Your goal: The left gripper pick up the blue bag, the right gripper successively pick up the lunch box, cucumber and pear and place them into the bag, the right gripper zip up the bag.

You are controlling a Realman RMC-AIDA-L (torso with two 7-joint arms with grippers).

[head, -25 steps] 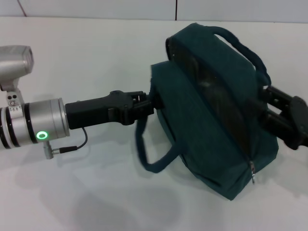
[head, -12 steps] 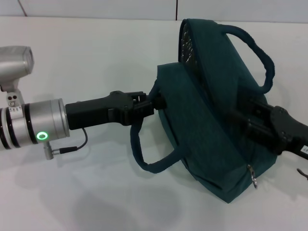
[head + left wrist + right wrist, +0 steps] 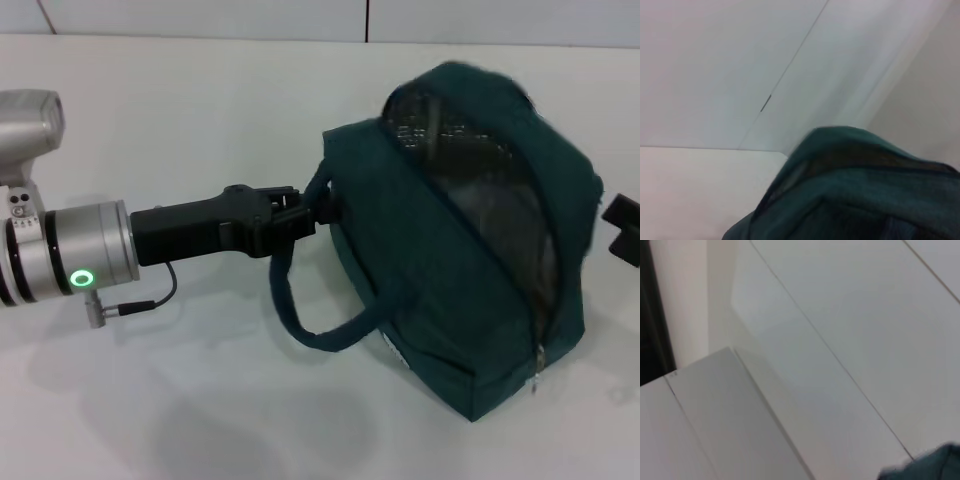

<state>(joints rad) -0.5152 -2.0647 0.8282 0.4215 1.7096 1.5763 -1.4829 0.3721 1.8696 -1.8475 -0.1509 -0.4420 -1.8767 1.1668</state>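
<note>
The blue bag (image 3: pixel 440 270) is a dark teal fabric bag resting tilted on the white table (image 3: pixel 200 120). A mesh-lined panel (image 3: pixel 470 170) shows at its top. Its zipper pull (image 3: pixel 540 366) hangs near the front right corner. My left gripper (image 3: pixel 312 208) is shut on the bag's left edge, where one carry handle (image 3: pixel 300 320) loops down. Only a black part of my right gripper (image 3: pixel 622 226) shows at the right edge, apart from the bag. The bag's fabric (image 3: pixel 855 195) fills the lower part of the left wrist view, and a corner (image 3: pixel 935 465) shows in the right wrist view. Lunch box, cucumber and pear are hidden.
The left arm's silver wrist with its green ring (image 3: pixel 82 278) reaches in from the left above the table. A thin cable (image 3: pixel 150 300) hangs under it. A pale wall with seams (image 3: pixel 366 20) runs along the table's far edge.
My right gripper has pulled out of the bag and off to the right edge. The bag's top has dropped over and its far handle no longer stands up.
</note>
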